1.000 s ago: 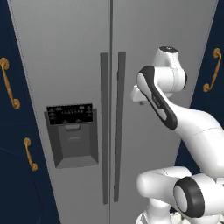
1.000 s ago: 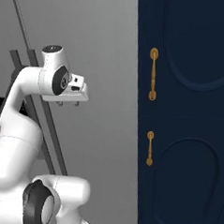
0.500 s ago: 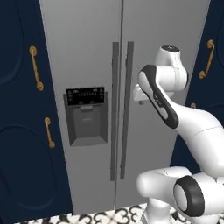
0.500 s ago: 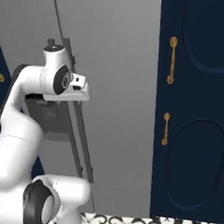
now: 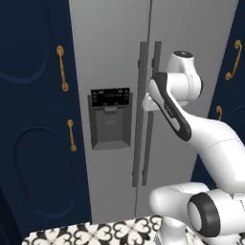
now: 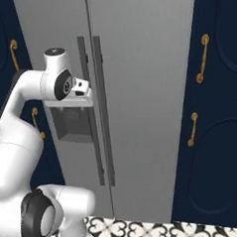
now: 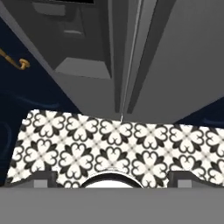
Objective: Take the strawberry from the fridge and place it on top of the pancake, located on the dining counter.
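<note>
Two tall silver-grey fridge (image 5: 115,72) doors stand closed, meeting at a centre seam flanked by long dark-grey vertical handles (image 6: 101,111). A black-panelled dispenser recess (image 5: 111,119) sits in the left door. Navy cabinets with brass handles (image 6: 224,109) frame the fridge on both sides, and a black-and-white patterned tile floor (image 7: 113,144) runs along its foot.

The white robot arm with dark joints (image 5: 191,129) rises in front of the right door, its hand held level beside the handles, probably so it can reach one and pull a door open. From the hand's camera, the gripper (image 7: 112,178) points down at the floor and the door seam, its fingers (image 7: 43,178) spread wide apart and grasping nothing.

With both doors shut, the strawberry is presumably inside the fridge, out of sight.
</note>
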{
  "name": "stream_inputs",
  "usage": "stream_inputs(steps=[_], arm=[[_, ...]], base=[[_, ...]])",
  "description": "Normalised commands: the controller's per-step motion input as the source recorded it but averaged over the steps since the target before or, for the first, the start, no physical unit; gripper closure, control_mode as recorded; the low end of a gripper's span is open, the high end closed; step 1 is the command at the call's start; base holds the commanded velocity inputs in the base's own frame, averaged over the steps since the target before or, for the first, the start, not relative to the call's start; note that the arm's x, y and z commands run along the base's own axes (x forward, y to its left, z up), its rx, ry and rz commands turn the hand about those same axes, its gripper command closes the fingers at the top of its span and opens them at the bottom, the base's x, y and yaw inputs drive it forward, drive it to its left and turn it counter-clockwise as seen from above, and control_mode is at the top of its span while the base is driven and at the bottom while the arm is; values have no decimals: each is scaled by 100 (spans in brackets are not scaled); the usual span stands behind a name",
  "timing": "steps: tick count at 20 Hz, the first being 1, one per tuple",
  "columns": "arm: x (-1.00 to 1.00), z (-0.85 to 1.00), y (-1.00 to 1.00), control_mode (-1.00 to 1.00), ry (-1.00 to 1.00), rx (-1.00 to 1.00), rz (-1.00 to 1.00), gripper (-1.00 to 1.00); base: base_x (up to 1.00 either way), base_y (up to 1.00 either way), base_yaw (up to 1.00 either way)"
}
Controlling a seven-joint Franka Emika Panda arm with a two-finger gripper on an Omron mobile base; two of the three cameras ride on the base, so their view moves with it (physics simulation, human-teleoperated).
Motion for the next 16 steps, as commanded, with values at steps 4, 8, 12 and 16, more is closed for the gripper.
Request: stream_inputs(steps=[4,8,12,16], arm=[[0,0,0,100,0,0,0,-100],[0,-3,-9,-100,0,0,-1,-100],[66,-13,-24,-100,-17,0,7,-100],[100,-36,-4,-100,-33,0,2,-100]], base=[[-26,-27,-7],[0,-26,-5],[0,0,0],[0,0,0]])
